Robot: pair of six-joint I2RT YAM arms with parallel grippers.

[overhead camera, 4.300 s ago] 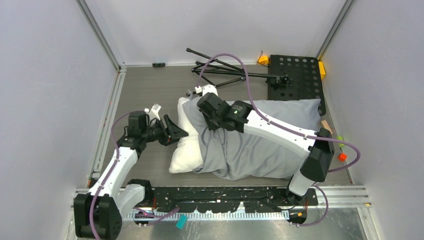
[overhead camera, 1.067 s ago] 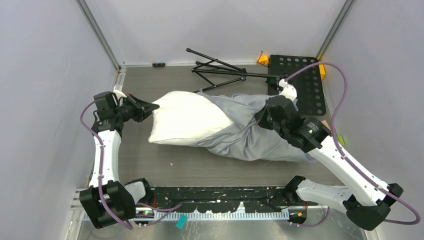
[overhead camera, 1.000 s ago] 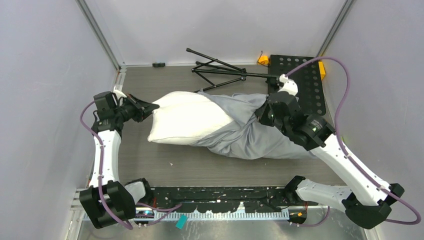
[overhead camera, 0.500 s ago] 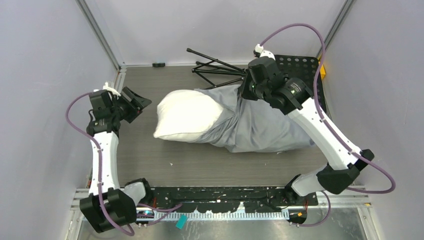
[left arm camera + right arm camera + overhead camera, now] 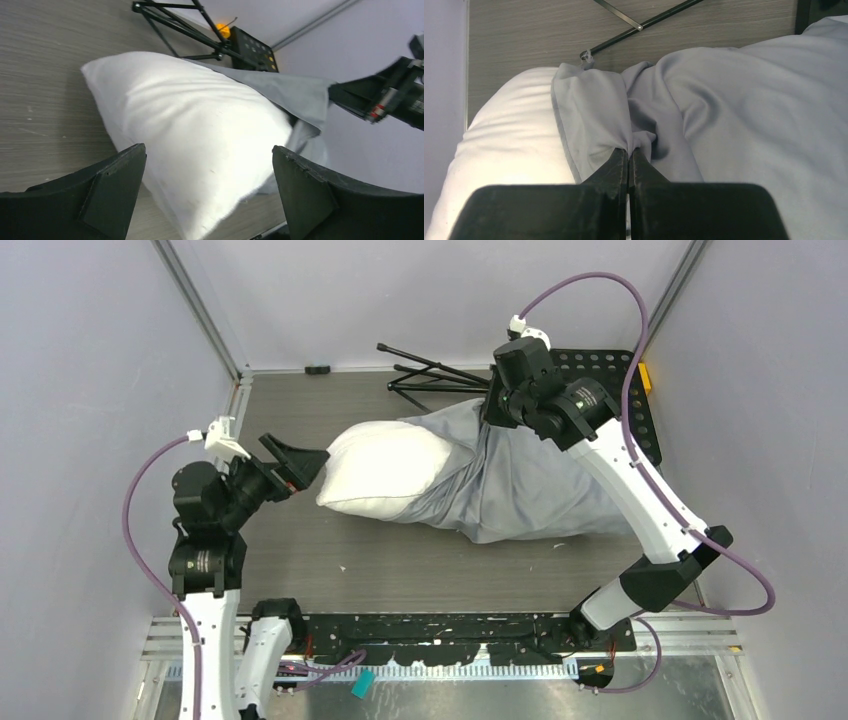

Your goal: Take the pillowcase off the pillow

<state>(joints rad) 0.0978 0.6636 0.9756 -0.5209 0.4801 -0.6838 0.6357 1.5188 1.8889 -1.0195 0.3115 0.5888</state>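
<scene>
The white pillow (image 5: 385,472) lies mid-table with its left half bare; the blue-grey pillowcase (image 5: 535,490) still covers its right half. My right gripper (image 5: 488,416) is raised over the far edge of the case and is shut on a pinched fold of the fabric near its open hem. In the right wrist view the fingertips (image 5: 629,151) meet on the pillowcase (image 5: 734,110), with the pillow (image 5: 509,150) to the left. My left gripper (image 5: 303,466) stands wide open just left of the pillow's bare end, touching nothing. The left wrist view shows the pillow (image 5: 200,125) beyond the open gripper (image 5: 208,147).
A folded black stand (image 5: 440,375) lies at the back, beside a black perforated plate (image 5: 612,390) with an orange piece (image 5: 644,376) at its right edge. Grey walls close in on both sides. A metal rail (image 5: 450,632) runs along the near edge.
My left gripper has opened, let go of the pillow's left corner and risen. My right gripper has lifted the pinched pillowcase up and towards the back.
</scene>
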